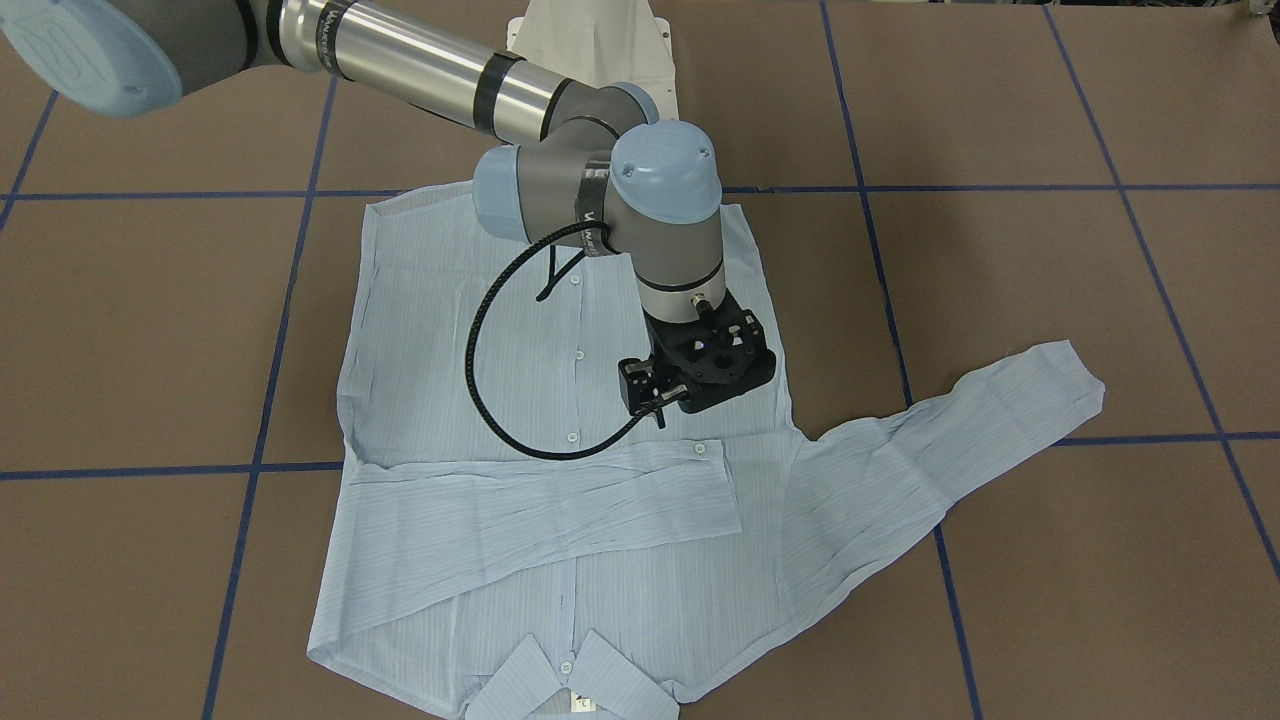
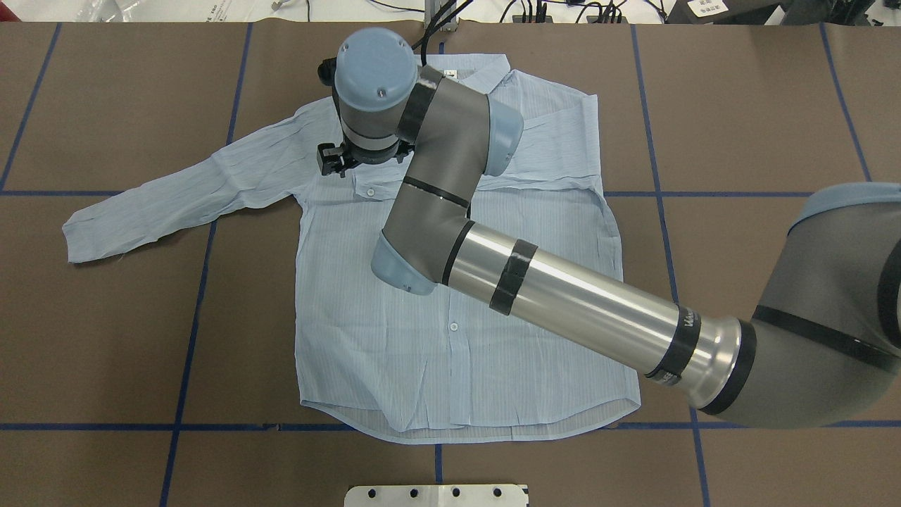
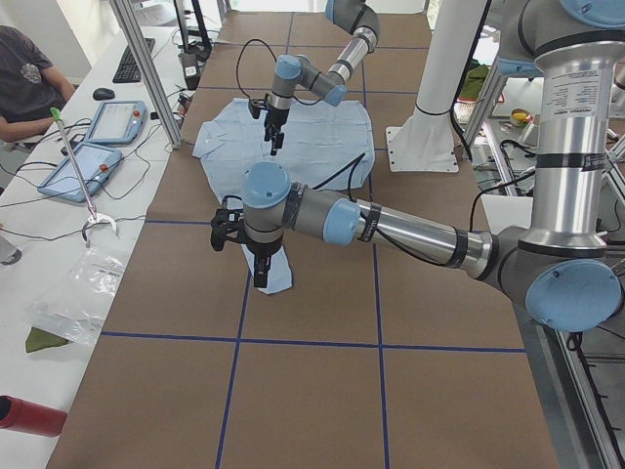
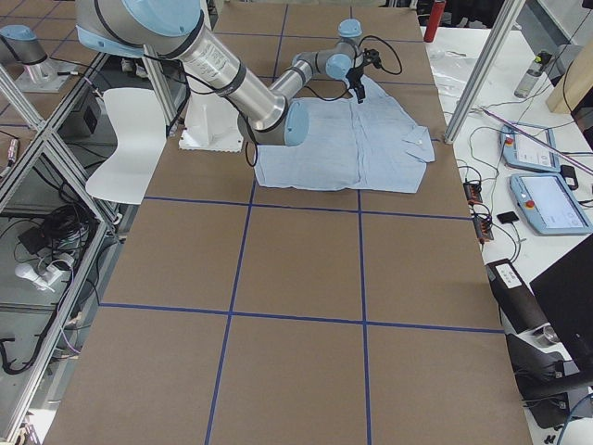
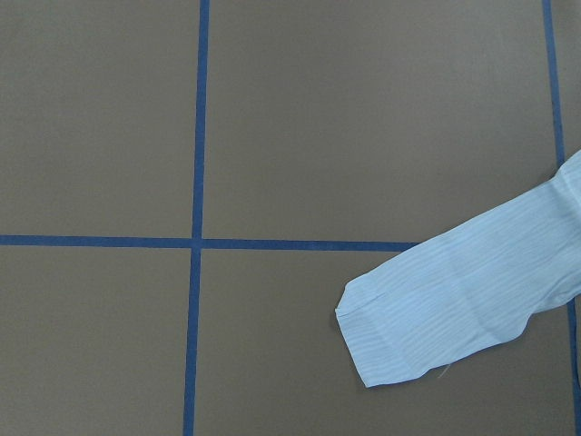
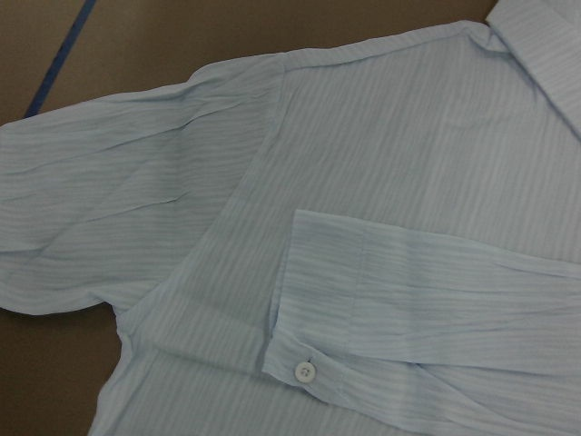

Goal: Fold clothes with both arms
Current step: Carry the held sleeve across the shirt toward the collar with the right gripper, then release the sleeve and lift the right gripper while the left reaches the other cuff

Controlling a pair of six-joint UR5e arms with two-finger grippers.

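Shirt (image 2: 422, 338) flat, front-up on worktop (image 2: 739, 105), hem nearest pedestal (image 2: 436, 495), collar (image 2: 486, 70) farthest. One sleeve (image 1: 540, 510) folded across chest, other sleeve (image 2: 176, 197) spread out. Right tool (image 1: 705, 365) above chest, left tool (image 3: 259, 274) above bare table beyond spread cuff (image 5: 399, 331). Both tools holding nothing. Can't tell either tool's opening.

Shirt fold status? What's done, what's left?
Done: one sleeve lies folded across the shirt front. In hand: nothing visibly gripped; right gripper hangs by that sleeve's cuff, left gripper near the other sleeve. Left: that sleeve, spread flat on the table, and the body folds.
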